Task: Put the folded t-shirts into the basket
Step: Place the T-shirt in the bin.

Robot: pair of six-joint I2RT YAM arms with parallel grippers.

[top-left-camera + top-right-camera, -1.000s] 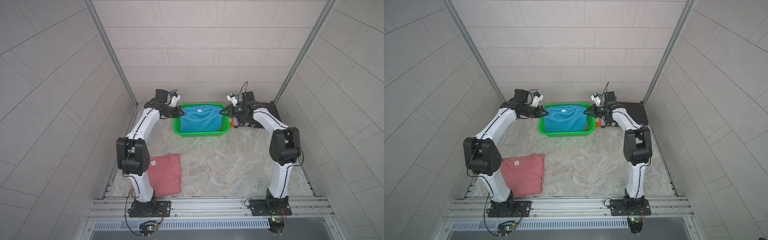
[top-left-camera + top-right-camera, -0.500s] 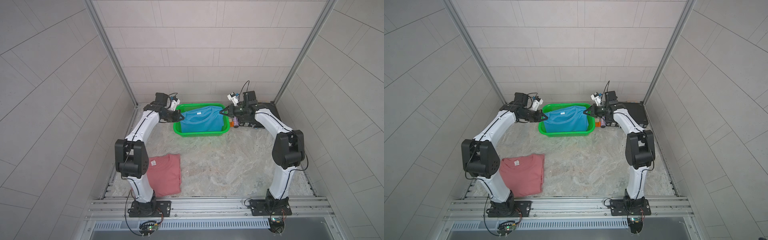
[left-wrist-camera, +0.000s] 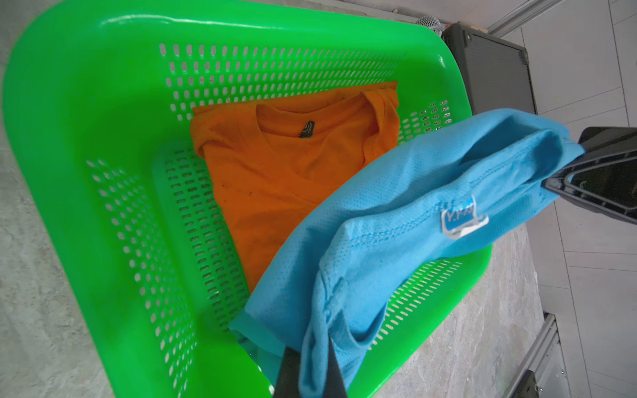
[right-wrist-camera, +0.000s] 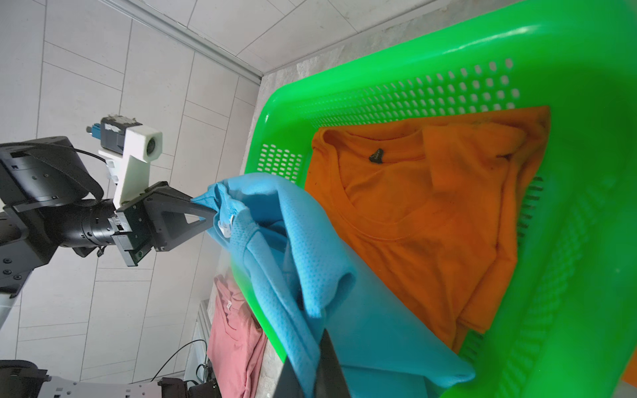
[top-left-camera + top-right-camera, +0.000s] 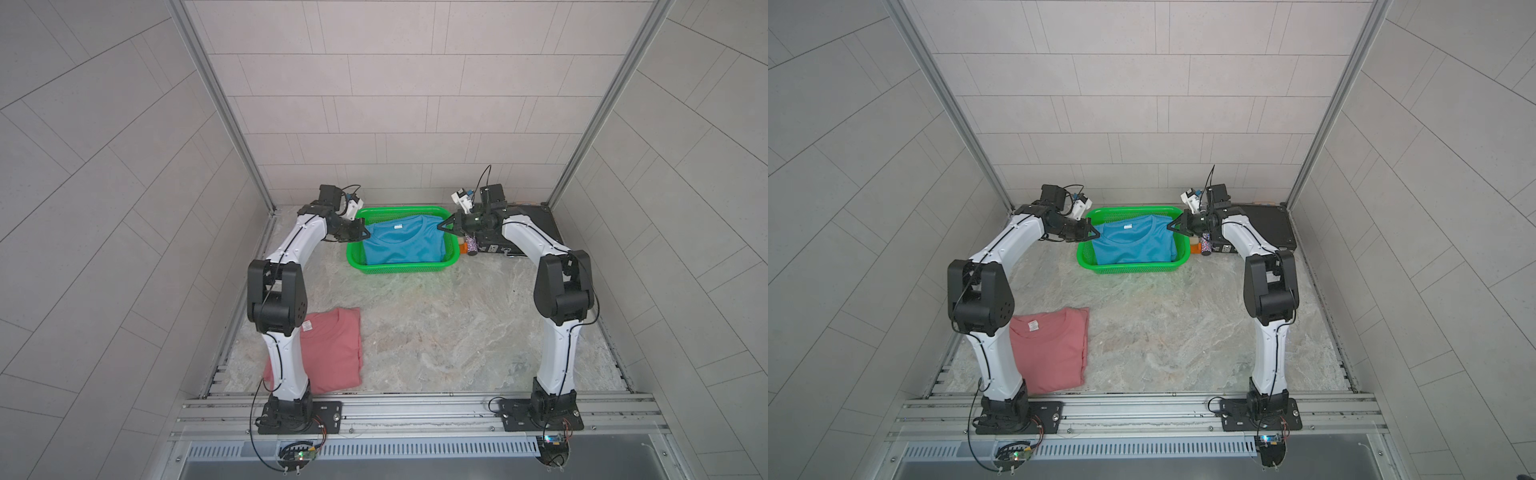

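Orange t-shirt (image 3: 293,179) in wrist views only; top views show blue t-shirt (image 5: 401,243).

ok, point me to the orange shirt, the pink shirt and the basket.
orange shirt (image 3: 293,179), left wrist view, chest panel.
pink shirt (image 5: 332,353), in a top view, front panel.
basket (image 5: 399,270), in a top view, near wall.

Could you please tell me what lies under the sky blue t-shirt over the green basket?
An orange t-shirt lies flat on the basket floor beneath the sky blue t-shirt. Its collar end shows in both wrist views; its lower part is covered by the blue fabric.
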